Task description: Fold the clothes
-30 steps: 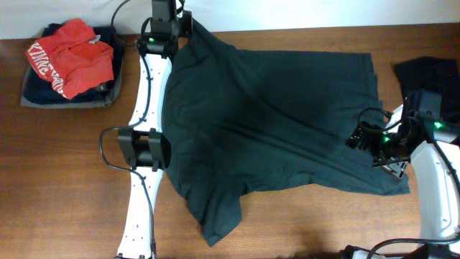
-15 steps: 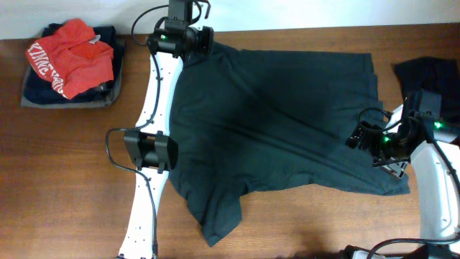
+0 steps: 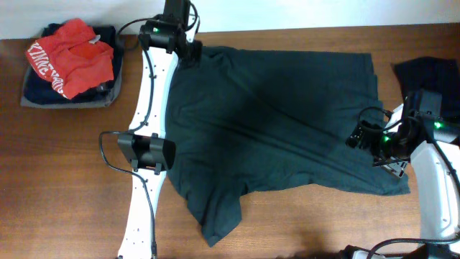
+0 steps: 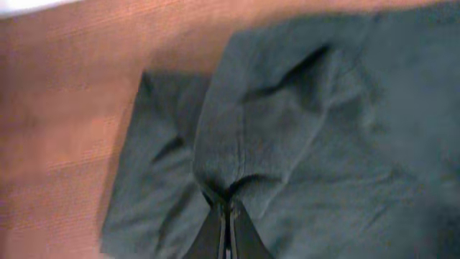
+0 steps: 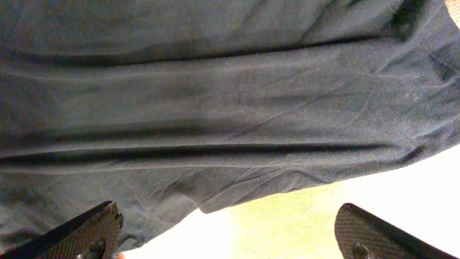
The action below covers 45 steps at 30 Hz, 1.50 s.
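Note:
A dark teal-grey T-shirt (image 3: 280, 122), one of the clothes, lies spread over the brown table. My left gripper (image 3: 192, 56) is at its top-left corner, shut on a pinched ridge of the cloth. In the left wrist view the shirt (image 4: 323, 129) fills the right side, a sleeve (image 4: 154, 173) lies at the left, and the closed left gripper (image 4: 226, 219) bites the fold. My right gripper (image 3: 368, 140) hovers over the shirt's lower-right part. In the right wrist view the right gripper (image 5: 230, 234) is wide open above the hem (image 5: 237, 194), holding nothing.
At the back left, a red garment with white lettering (image 3: 72, 54) tops a stack of dark folded clothes (image 3: 36, 90). A black garment (image 3: 431, 72) lies at the right edge. Bare wood shows along the front (image 3: 309, 223) and left.
My left gripper, still holding the shirt's top-left corner, moved toward the front of the table. That corner now lies lower and flatter. The right arm has not moved.

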Each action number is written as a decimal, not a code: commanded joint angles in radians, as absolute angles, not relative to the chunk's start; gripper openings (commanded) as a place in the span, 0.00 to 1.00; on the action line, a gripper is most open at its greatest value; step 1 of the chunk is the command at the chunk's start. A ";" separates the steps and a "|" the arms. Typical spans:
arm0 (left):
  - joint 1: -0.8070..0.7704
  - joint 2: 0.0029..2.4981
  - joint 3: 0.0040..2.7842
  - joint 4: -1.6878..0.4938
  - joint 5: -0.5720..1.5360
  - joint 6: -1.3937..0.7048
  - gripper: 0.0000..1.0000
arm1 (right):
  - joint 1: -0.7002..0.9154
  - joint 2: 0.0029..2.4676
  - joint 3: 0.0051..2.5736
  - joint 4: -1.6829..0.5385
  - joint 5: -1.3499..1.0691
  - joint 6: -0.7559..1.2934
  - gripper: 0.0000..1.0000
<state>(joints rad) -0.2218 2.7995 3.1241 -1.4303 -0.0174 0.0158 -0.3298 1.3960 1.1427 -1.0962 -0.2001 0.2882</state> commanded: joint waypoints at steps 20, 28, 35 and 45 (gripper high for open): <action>-0.216 2.767 3.110 -1.660 0.056 -0.029 0.97 | -0.321 1.401 1.148 -1.064 -0.206 0.292 0.99; -0.215 2.770 3.110 -1.523 0.057 -0.028 0.99 | -0.321 1.401 1.148 -1.058 -0.207 0.292 0.99; -0.216 2.849 3.110 -1.364 0.161 0.070 0.84 | -0.321 1.401 1.148 -1.058 -0.208 0.292 0.99; -0.216 2.975 3.110 -1.234 0.183 0.104 0.68 | -0.321 1.401 1.148 -1.059 -0.228 0.292 0.99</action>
